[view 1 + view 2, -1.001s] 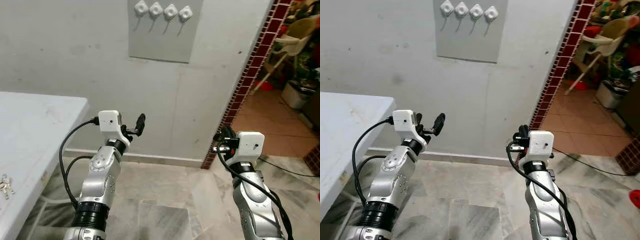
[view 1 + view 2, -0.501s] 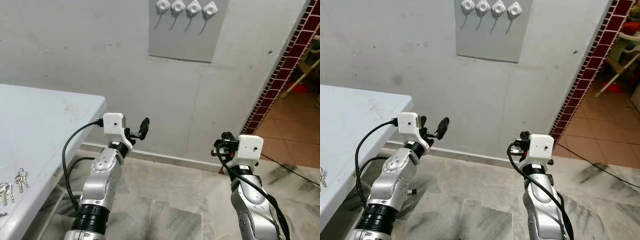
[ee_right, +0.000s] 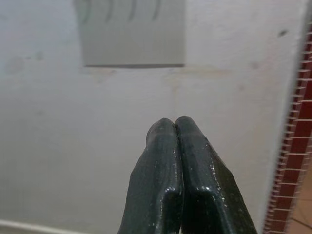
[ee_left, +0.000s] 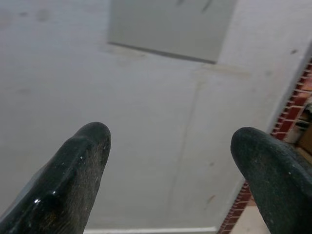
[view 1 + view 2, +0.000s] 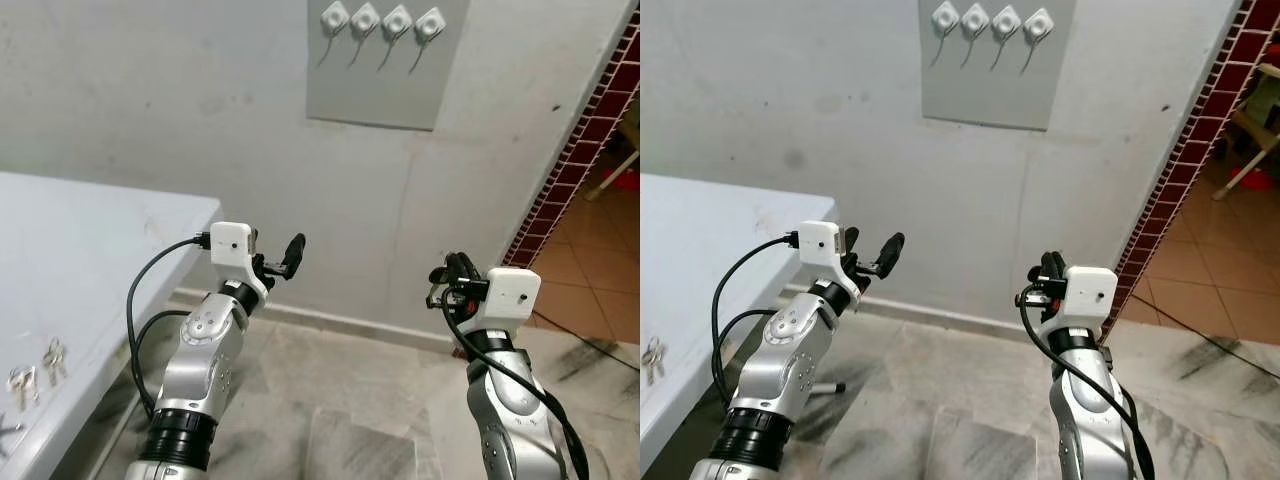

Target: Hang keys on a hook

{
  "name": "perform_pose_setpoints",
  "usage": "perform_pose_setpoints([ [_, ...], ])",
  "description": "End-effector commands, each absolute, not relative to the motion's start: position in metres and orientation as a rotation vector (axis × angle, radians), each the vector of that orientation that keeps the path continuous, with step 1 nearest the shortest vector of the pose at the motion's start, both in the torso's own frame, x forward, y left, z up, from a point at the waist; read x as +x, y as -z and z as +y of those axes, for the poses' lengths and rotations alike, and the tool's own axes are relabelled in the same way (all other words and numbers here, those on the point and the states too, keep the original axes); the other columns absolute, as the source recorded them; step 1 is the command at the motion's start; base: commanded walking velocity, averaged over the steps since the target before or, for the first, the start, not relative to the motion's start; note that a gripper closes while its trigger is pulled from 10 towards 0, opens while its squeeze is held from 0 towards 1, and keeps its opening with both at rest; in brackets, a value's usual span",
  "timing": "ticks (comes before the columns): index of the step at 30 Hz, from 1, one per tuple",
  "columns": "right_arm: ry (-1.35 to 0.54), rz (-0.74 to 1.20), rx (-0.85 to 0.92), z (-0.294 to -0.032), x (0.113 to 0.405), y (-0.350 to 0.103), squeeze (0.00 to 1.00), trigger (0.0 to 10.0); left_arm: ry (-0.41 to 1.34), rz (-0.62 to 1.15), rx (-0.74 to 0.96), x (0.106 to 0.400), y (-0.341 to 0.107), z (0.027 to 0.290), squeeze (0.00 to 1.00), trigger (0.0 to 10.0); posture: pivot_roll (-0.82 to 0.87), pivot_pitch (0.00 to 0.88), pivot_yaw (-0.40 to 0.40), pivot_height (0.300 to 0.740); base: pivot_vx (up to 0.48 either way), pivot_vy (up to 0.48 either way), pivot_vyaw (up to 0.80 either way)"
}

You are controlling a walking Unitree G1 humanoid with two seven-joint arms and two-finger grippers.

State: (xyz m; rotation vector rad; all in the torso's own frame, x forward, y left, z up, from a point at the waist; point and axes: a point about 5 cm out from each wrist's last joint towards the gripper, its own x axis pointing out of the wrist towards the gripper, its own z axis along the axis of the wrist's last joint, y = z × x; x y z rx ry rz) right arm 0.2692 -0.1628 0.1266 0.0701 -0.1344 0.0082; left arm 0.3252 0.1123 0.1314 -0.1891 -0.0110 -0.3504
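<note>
- The hooks (image 5: 383, 22) sit in a row on a panel (image 5: 388, 90) high on the wall (image 5: 150, 110), above and ahead of both grippers.
- The left gripper (image 5: 278, 262) is raised left of the right gripper (image 5: 448, 278).
- The table (image 5: 80, 260) stands left of the left gripper, against the wall.
- The keys (image 5: 35, 370) lie on the table's near part, below and left of the left gripper.

Your two head views look forward and down from chest height at a grey wall (image 5: 150, 120), both arms and the floor (image 5: 940, 420), well back from the wall. Both share the hook panel (image 5: 385, 60) and bench (image 5: 70, 260). Your wrist views each look along their own end effector at that wall, sharing the panel's lower edge (image 3: 131, 64).
</note>
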Motion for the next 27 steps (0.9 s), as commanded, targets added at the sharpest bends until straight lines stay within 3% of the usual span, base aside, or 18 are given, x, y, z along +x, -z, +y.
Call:
perform_pose_setpoints([
  [1,-0.006,-0.165,0.068,-0.1655,0.2684,-0.1331,0.00,10.0,0.366,-0.016,-0.182,0.3251,-0.1346,0.1106,0.00,10.0,0.02,0.015,-0.001,0.740,0.480,0.000,0.00],
  [27,-0.026,-0.161,0.061,-0.1634,0.2674,-0.1333,0.00,10.0,0.340,0.000,-0.244,0.3253,-0.1325,0.1116,0.00,10.0,0.02,0.019,-0.011,0.740,0.479,0.000,0.00],
])
